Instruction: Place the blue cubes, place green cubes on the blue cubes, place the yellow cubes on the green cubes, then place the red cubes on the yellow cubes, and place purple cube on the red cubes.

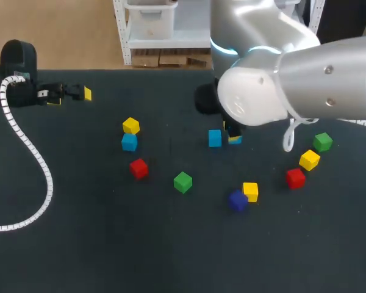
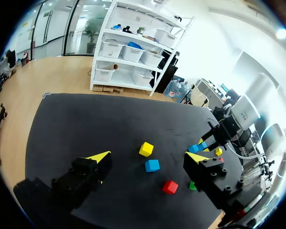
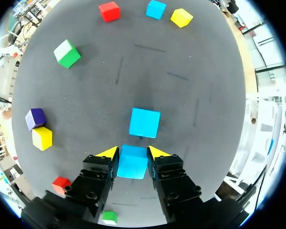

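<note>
Right pincer: the right pincer point(image 3: 133, 152) is clamped on the held blue cube point(image 3: 132, 164), with one yellow tip against each side.
Cube position: it is low over the bench point(image 1: 79, 244), just beside a second blue cube point(image 3: 144, 122) lying ahead of the fingers. Whether it rests on the bench cannot be told.
Left pincer: the left pincer point(image 1: 70, 96) has its fingers apart and holds nothing. It is near the bench's far left edge, well apart from every cube.
Risk, nudge: the gap to the second blue cube is small, so any drift forward would likely push it out of place.
Risk, tilt: if the cube is released above the surface or clings to one finger, it may land skewed and make a poor base for a green cube.
Risk, hidden spot: the right arm point(image 1: 317, 79) covers most of this spot in the head view, so a slip could go unnoticed there.
Risk, later: a third blue cube point(image 1: 129, 141) has a yellow cube point(image 1: 131, 126) just beside it, and grasping one may knock the other.
Writing: none is readable on the cubes or the bench.
</note>
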Robot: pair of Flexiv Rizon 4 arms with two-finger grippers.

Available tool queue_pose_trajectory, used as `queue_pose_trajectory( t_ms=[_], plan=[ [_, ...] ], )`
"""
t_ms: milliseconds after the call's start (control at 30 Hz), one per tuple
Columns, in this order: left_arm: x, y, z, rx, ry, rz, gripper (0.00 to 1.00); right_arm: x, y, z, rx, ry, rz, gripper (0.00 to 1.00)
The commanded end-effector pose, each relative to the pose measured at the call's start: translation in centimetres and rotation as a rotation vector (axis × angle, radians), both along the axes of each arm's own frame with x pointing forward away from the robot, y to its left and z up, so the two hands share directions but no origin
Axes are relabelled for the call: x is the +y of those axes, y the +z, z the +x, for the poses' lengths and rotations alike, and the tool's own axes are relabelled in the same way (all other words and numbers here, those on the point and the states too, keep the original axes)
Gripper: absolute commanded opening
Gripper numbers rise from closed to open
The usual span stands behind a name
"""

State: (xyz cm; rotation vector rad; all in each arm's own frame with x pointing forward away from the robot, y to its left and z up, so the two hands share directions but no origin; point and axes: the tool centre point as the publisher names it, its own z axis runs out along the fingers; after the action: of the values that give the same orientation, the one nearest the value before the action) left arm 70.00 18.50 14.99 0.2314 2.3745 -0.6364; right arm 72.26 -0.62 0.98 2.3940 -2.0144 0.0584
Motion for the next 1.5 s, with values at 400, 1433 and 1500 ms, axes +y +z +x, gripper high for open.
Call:
queue_pose_trajectory(
  t_ms=[400, 1433, 1500],
  plan=[
    [0.0, 0.0, 0.0, 0.000, 0.000, 0.000, 1.00, 0.3, -1.5, 1.5, 0.044, -0.017, -0.011, 0.00],
    [0.0, 0.0, 0.0, 0.000, 0.000, 0.000, 1.00, -1.0, -1.2, 2.3, 0.043, -0.111, -0.015, 1.00],
    [0.0, 0.0, 0.0, 0.000, 0.000, 0.000, 1.00, -1.1, -1.3, 2.5, 0.044, -0.118, -0.015, 1.00]
  ],
)
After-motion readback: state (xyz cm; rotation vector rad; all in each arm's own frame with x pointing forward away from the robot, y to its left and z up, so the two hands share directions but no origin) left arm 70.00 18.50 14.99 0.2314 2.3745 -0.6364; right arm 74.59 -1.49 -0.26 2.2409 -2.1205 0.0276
